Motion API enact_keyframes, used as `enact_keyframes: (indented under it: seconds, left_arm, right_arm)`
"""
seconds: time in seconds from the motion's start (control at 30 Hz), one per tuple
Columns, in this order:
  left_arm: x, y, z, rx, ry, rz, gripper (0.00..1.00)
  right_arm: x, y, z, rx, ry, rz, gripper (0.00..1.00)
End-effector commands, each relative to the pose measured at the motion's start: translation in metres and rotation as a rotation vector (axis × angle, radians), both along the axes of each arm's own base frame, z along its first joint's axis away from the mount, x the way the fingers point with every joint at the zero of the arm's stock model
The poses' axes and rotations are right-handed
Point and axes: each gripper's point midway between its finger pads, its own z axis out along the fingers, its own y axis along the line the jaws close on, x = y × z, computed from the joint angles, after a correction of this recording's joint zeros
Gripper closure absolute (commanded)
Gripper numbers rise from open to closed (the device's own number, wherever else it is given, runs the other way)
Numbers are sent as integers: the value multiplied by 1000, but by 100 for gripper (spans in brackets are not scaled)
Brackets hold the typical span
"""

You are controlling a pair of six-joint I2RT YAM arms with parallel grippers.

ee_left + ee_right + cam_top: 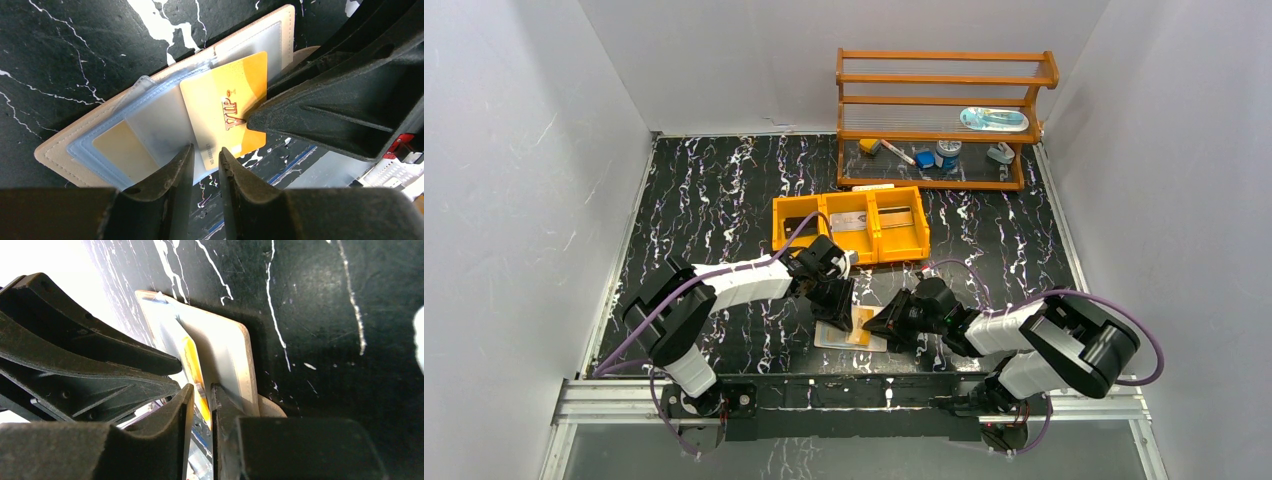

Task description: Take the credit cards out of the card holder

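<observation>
The card holder lies open on the black marble table near the front edge, its tan rim and clear sleeves facing up. An orange credit card marked VIP sticks halfway out of a sleeve. A tan card stays inside another sleeve. My left gripper hovers at the holder's near edge, its jaws a little apart, the card's corner just past the tips. My right gripper straddles the orange card edge-on with a narrow gap. One of its fingers lies over the card.
An orange three-compartment tray sits just behind the two grippers. A wooden rack with small items stands at the back right. The metal rail of the table's front edge runs close below the holder. White walls close in both sides.
</observation>
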Motion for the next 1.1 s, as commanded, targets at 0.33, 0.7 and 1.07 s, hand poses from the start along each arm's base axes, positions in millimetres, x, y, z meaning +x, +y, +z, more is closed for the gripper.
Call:
enact_keyframes:
  seconds: [0.33,0.7,1.07]
  left_arm:
    - [-11,18,-13,83,18,8,78]
    - [-3,18,3,69,-37,27,77]
    - [24,21,54,36,-230,85,56]
  right_arm:
    - [4,-1,1,16,-26,-12,92]
    - [13,-25,9,-115,-116,-49,97]
    - [35,-35,56,-135,-321,-88,100]
